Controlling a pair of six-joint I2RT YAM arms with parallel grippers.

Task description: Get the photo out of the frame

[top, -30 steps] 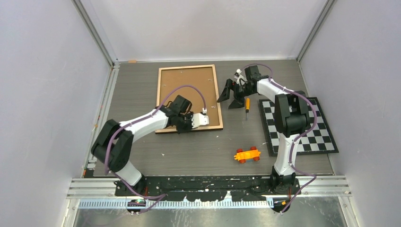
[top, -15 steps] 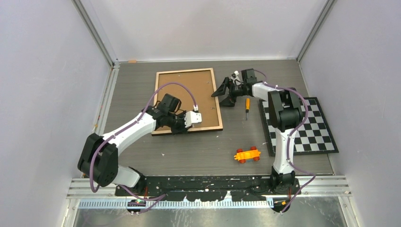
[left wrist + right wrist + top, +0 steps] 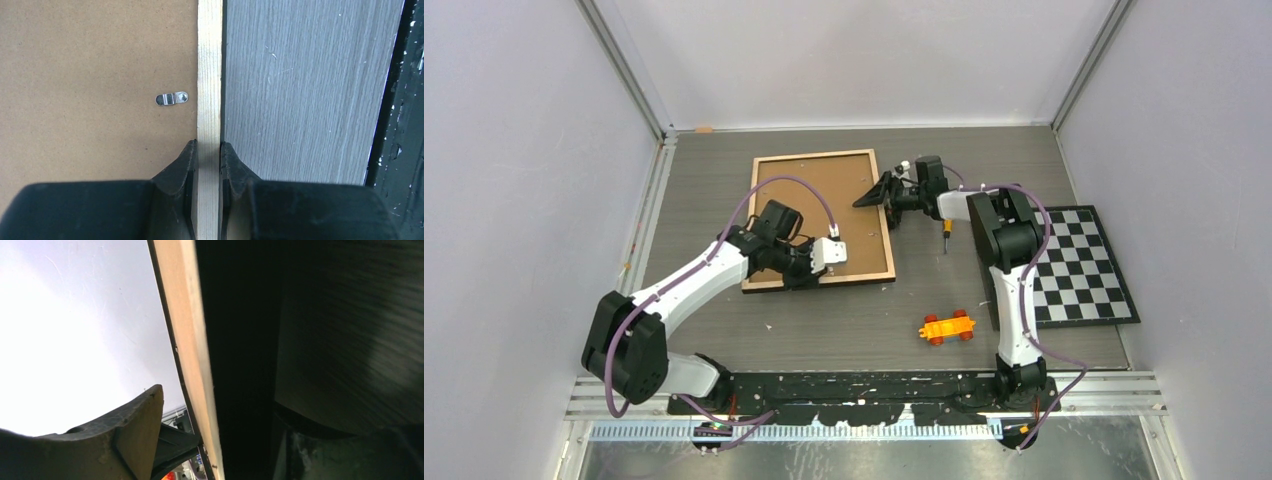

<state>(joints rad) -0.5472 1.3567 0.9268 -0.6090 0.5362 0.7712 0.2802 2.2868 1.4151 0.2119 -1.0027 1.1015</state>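
While the frame (image 3: 809, 205) is lying face down in the upper middle of the top view, its brown back board and pale wooden rim are facing up. Its long axis is running from the lower part of the picture toward the upper part, leaning slightly left. The photo is not showing anywhere; it is probably sitting hidden beneath that board.

The left gripper (image 3: 207, 147) is clamping the wooden rim on the frame's lower short side, near its middle. One black finger is pressing on the board side and the other on the table side. A small metal turn tab (image 3: 171, 98) is lying on the board just beside the rim, a little beyond the fingers.

The right gripper (image 3: 876, 193) is sitting at the frame's long right-hand side, toward its upper end. In the right wrist view the rim is passing between its jaws, which are standing apart. A sliver of gap is showing between the visible finger (image 3: 135, 435) and the wood, and the far side is lying in shadow.

Both arms are therefore working the frame, on two sides that are meeting at right angles. The left is gripping a short side, and the right is straddling the long side without gripping it. Judging from this, the coming move is depending on the right jaws lining up squarely across that long rim.
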